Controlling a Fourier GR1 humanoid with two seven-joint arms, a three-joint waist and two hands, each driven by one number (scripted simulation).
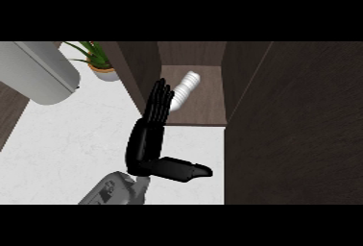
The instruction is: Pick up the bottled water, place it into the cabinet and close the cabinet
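Bottle's in: the white ribbed plastic water bottle (186,90) lies tilted on the brown wooden cabinet shelf (205,113), toward its back edge, pale and unlabelled as far as I can tell. One black hand (151,139) in view, which side unclear; fingers (160,98) straight and together, thumb out, tips beside the bottle, holding nothing. Risk: pulling out could nudge the bottle and roll it off the shelf onto the white marble bench (78,139). Dark wooden door (297,125) stands open.

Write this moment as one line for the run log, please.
bottled water: lying on cabinet shelf | left hand: open, fingers straight beside bottle | right hand: not in view | cabinet door: open
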